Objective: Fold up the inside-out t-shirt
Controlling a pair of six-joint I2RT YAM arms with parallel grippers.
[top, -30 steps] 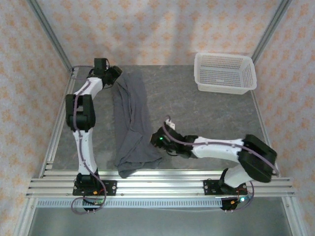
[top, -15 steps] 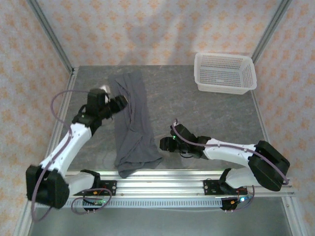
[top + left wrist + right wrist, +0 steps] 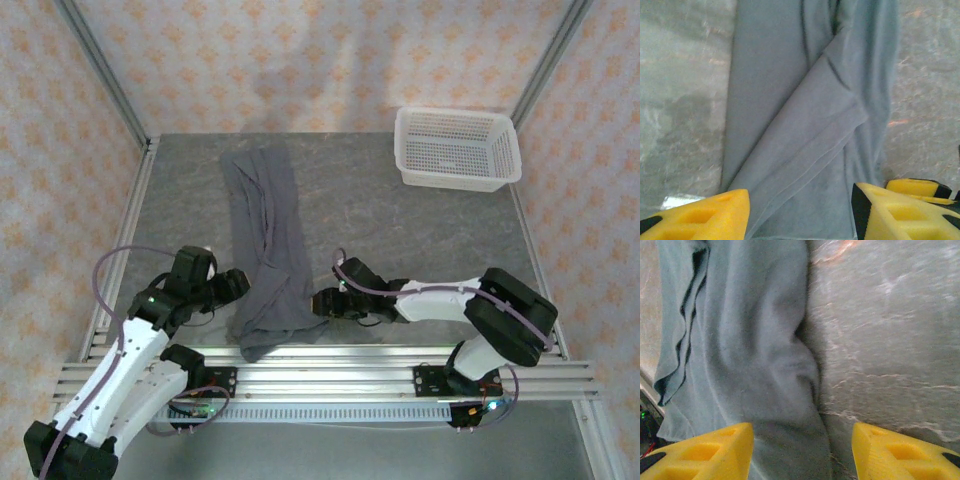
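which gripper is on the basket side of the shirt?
The right gripper, by the t-shirt's near right edge; the left gripper is across it, away from the basket.

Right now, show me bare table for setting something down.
Free: the table between shirt and basket, and the strip left of the shirt. Crowded: the near edge, left hand and right hand flanking the shirt.

White links, black joints, purple cables on left arm [image 3: 125,350] and right arm [image 3: 440,298]; yellow fingers [image 3: 705,217] on left hand [image 3: 800,212], right hand [image 3: 802,450].
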